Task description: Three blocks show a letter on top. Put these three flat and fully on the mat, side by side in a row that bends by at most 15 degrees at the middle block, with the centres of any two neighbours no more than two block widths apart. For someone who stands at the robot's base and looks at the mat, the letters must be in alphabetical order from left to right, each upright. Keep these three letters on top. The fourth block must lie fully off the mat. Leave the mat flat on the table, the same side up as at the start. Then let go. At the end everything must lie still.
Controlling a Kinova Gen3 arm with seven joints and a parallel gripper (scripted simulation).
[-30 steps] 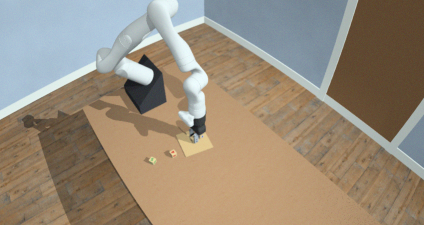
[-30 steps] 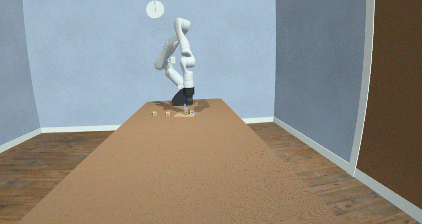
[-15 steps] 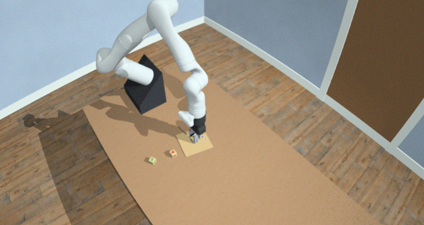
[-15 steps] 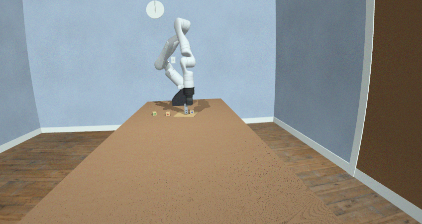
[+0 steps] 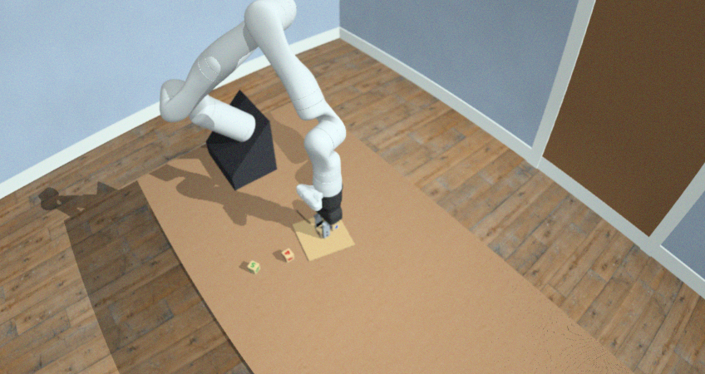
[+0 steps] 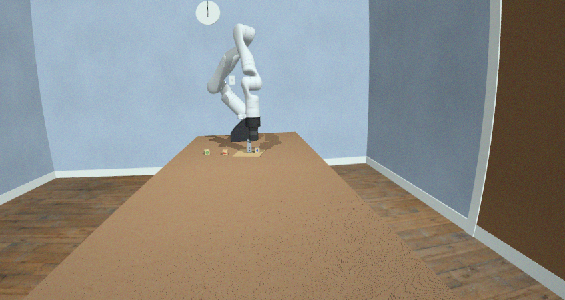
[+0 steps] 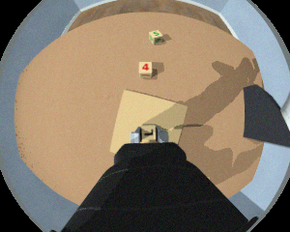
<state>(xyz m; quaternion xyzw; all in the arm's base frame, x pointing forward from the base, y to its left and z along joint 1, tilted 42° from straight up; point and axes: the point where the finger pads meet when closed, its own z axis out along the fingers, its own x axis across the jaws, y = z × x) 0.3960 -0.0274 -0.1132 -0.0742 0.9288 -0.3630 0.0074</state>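
Note:
My gripper is shut on a wooden block with a dark mark on top. It holds the block low over the light tan mat, near the mat's back part. I cannot tell whether the block touches the mat. A block with a blue mark stands on the mat right beside the gripper. A block with a red mark that looks like a 4 lies on the table just left of the mat. A block with a green mark lies further left.
The dark robot base stands on the long brown table behind the mat. The arm casts shadows across the mat's back corner. The table's left edge runs close to the green-marked block.

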